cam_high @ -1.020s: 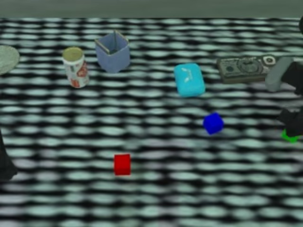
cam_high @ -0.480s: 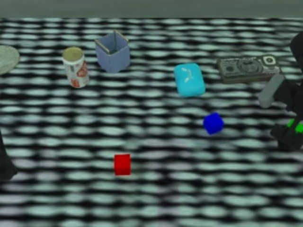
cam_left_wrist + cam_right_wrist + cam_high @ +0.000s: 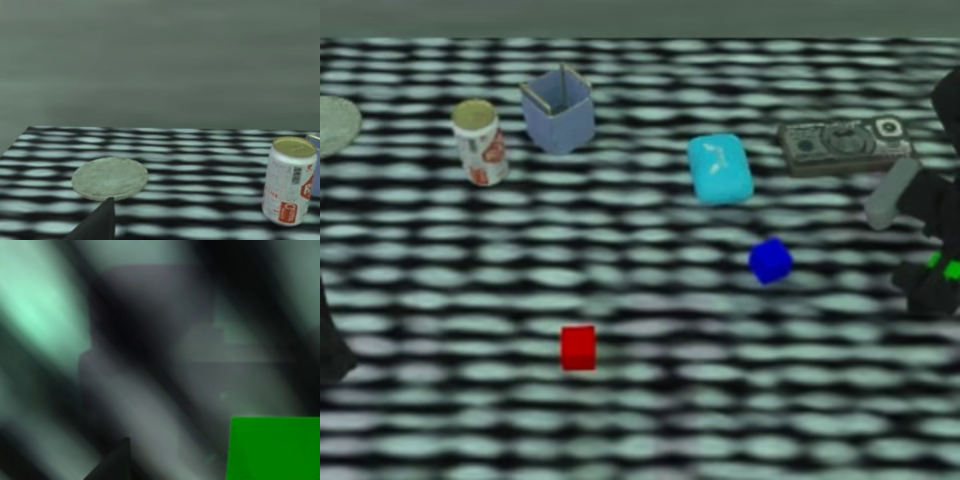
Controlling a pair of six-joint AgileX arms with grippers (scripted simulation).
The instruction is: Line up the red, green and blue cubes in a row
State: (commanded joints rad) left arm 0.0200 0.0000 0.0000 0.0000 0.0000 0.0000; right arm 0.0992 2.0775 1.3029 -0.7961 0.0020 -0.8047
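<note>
A small glossy green cube (image 3: 945, 267) sits at the far right edge of the surface (image 3: 650, 420), mostly hidden by the dark right claw (image 3: 932, 275) that reaches in from that side. Only slivers of green show between the claw's dark parts from above. In the right wrist view the green cube (image 3: 272, 447) fills one corner, very close to the camera, with a dark fingertip (image 3: 112, 462) beside it. The claw appears closed around the cube, though the contact itself is not clearly visible, and whether the cube rests on the surface or is raised cannot be told.

The blue cube (image 3: 770, 261) lies to the left of the claw, well apart from it, right of the surface's centre. The red cube (image 3: 578, 348) lies further left and nearer the front edge, well apart from the blue one. Both sit free on the black-and-pale patterned surface.

Behind the blue cube is a cyan rounded block (image 3: 720, 169). To its right, near the back right, lies a flat grey radio-like device (image 3: 842, 145). Toward the back left stand a pale-blue open square box (image 3: 558, 110) and, just left of it, an upright white and red can (image 3: 480, 142). A round grey disc (image 3: 332, 125) lies at the left edge.

The left arm is parked at the left edge of the surface. Its wrist view shows only one dark fingertip (image 3: 97, 225), so how wide the left claw stands cannot be told.
</note>
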